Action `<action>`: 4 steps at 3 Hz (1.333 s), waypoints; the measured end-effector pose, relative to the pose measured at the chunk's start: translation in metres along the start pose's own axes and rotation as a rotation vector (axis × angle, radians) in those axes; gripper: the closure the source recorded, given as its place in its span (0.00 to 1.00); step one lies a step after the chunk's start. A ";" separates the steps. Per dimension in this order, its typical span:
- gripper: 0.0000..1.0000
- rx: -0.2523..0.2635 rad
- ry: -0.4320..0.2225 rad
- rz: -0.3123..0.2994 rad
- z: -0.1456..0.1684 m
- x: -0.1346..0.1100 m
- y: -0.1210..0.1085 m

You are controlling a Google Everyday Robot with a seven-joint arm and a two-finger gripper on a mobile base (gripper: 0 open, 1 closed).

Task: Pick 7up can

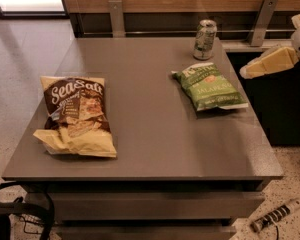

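Table [155, 149], grey, flat-topped, bearing three items. Left: brown Sea Salt chip bag [75, 116], lying flat near the front left corner. Right of centre: green jalapeno chip bag [212, 86], lying flat. Behind it, near the far edge: 7up can [205, 32], upright, apart from the bag. Far right, beyond the table's side: my gripper [252, 70], in the air, clear of the can; it is parted.
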State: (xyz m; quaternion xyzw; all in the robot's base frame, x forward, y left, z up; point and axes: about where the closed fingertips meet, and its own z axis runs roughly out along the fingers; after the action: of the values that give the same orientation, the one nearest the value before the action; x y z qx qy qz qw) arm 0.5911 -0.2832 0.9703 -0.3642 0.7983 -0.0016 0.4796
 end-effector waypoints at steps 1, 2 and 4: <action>0.00 -0.012 0.002 0.003 0.003 0.000 0.003; 0.00 -0.017 -0.007 0.013 0.010 -0.003 0.003; 0.00 -0.060 -0.226 0.090 0.110 -0.040 -0.005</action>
State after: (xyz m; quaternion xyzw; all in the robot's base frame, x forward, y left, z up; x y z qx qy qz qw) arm 0.6894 -0.2258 0.9429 -0.3402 0.7544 0.0847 0.5550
